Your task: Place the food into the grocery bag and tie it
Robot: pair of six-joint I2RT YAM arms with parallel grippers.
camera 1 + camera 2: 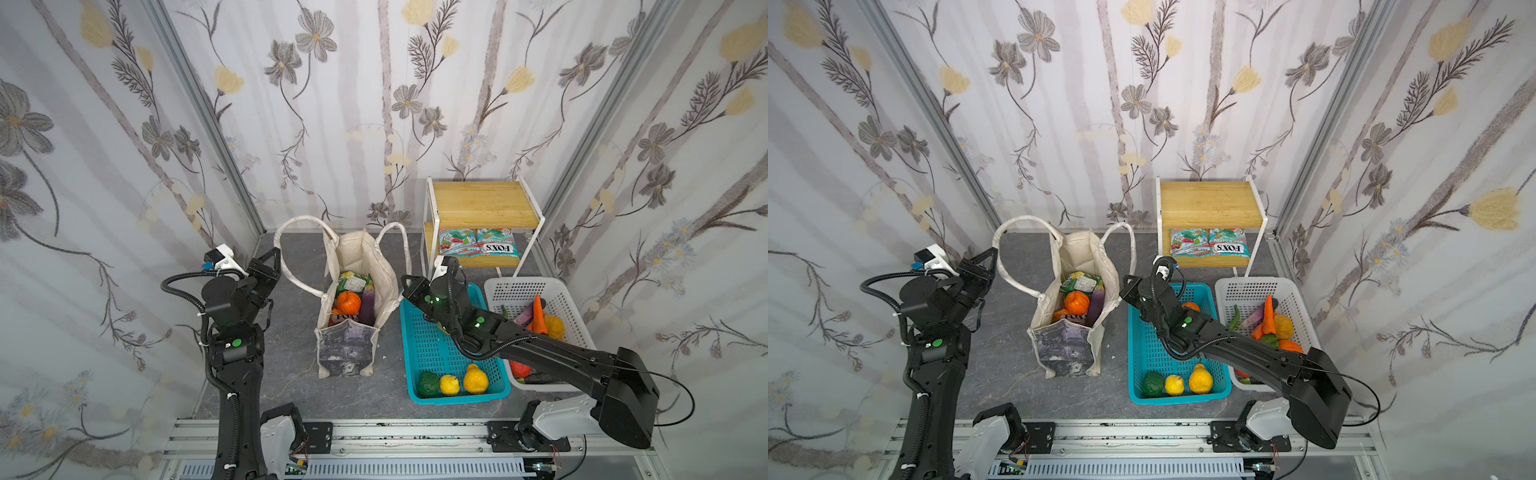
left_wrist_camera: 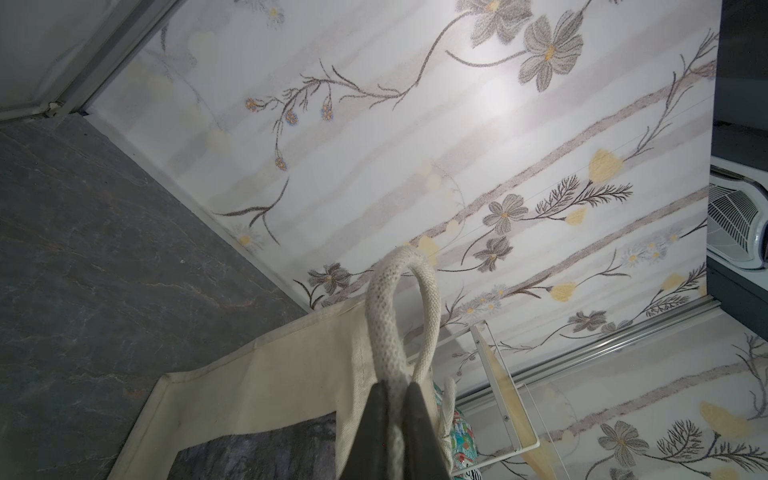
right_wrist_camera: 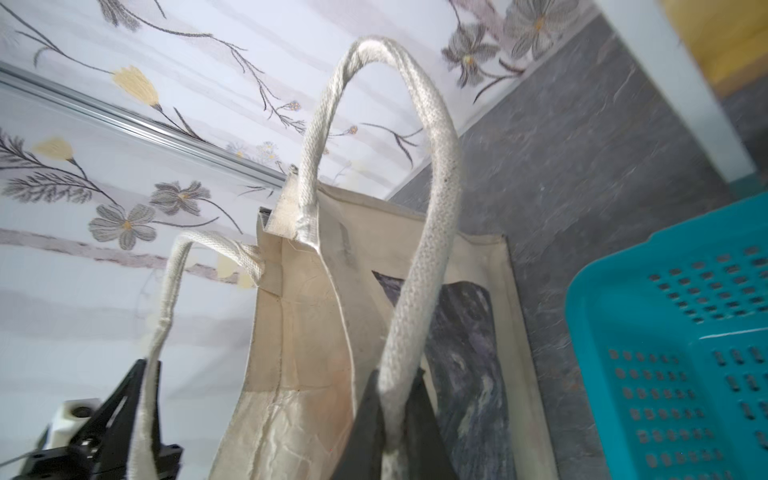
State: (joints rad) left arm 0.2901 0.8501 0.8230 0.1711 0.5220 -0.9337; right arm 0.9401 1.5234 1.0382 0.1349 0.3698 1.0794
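Note:
The cream grocery bag stands open mid-table. Food fills it: an orange pumpkin, a purple eggplant and a green packet. My left gripper is shut on the bag's left loop handle. My right gripper is shut on the right loop handle. Both handles arch upward from the jaws.
A teal basket right of the bag holds a green fruit and two yellow ones. Behind my right arm, a white basket holds a carrot and other vegetables. Snack packets lie on the wooden shelf.

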